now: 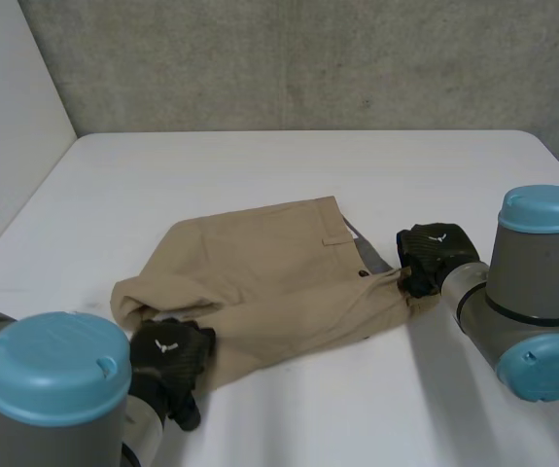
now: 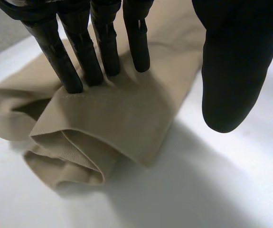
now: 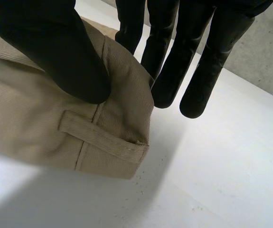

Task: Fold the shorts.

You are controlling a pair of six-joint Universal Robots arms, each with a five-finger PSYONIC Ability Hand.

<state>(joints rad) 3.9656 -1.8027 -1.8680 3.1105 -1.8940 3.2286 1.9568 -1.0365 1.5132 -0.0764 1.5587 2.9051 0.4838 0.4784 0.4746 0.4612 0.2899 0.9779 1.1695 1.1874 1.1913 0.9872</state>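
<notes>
Khaki shorts [image 1: 279, 277] lie folded in the middle of the white table [image 1: 289, 165], waistband toward my right arm. My left hand [image 1: 169, 355] is at the leg hem on the near left. There its straight fingers [image 2: 81, 52] rest their tips on the rolled hem of the shorts [image 2: 127, 118], with the thumb [image 2: 231, 71] held clear of the cloth, so the hand is open. My right hand [image 1: 435, 255] is at the waistband corner. Its thumb [image 3: 55, 47] presses on top of the shorts [image 3: 32, 128] beside a belt loop [image 3: 98, 135], and the fingers [image 3: 207, 61] reach down behind the edge, pinching the corner slightly off the table.
A grey concrete wall [image 1: 308, 58] runs behind the table's far edge, and a white panel [image 1: 7, 117] stands at the left. Bare tabletop [image 1: 376, 409] lies in front of the shorts, between my arms.
</notes>
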